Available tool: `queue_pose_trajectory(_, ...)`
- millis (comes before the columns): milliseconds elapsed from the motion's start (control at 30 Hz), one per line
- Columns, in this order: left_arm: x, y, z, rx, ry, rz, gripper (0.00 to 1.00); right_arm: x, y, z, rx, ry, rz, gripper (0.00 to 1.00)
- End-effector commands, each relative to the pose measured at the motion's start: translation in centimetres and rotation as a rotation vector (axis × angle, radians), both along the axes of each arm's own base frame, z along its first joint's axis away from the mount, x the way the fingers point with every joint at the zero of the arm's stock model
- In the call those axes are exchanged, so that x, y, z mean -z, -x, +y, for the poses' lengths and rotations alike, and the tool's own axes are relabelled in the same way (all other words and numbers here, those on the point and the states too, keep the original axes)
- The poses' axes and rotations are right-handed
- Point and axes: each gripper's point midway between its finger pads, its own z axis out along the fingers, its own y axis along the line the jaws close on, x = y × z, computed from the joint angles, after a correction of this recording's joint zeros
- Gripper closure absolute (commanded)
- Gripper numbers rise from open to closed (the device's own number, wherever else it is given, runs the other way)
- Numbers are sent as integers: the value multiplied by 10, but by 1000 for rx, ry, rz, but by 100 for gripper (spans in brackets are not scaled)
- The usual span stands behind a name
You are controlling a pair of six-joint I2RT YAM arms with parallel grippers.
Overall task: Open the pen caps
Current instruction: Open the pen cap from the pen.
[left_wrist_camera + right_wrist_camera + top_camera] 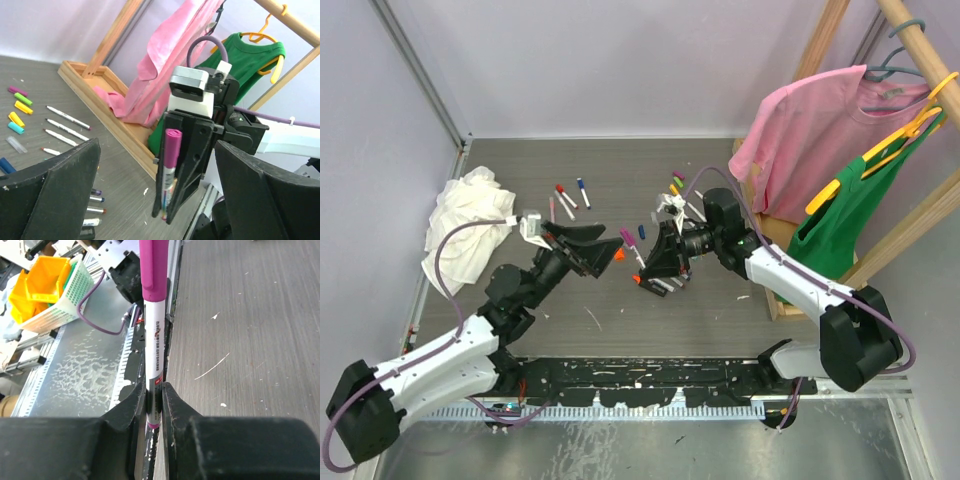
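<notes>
Now my right gripper (154, 399) clamps the white barrel (154, 340) low down, its magenta cap (148, 265) jutting free. My left gripper (600, 248) gapes wide, close beside it. Light, stiff, slick plastic, I judge: pinch the cap mid-length, pull straight.

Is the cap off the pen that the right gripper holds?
No, the magenta cap sits on the end of the white pen clamped in the right gripper.
</notes>
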Motion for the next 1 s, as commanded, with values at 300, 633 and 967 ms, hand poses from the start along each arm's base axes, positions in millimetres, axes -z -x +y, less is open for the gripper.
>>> queue_pose_trajectory(300,-18,13,-25,294,51,18,32,-12,8,1,-87,-30,-33,99)
queue_pose_trajectory(633,-12,7,-22,257,33,42,46,-8,7,1,-90,-14,-5,99)
queue_pose_trajectory(967,-8,4,-31,289,27,64,62,-3,6,3,-93,0,22,99)
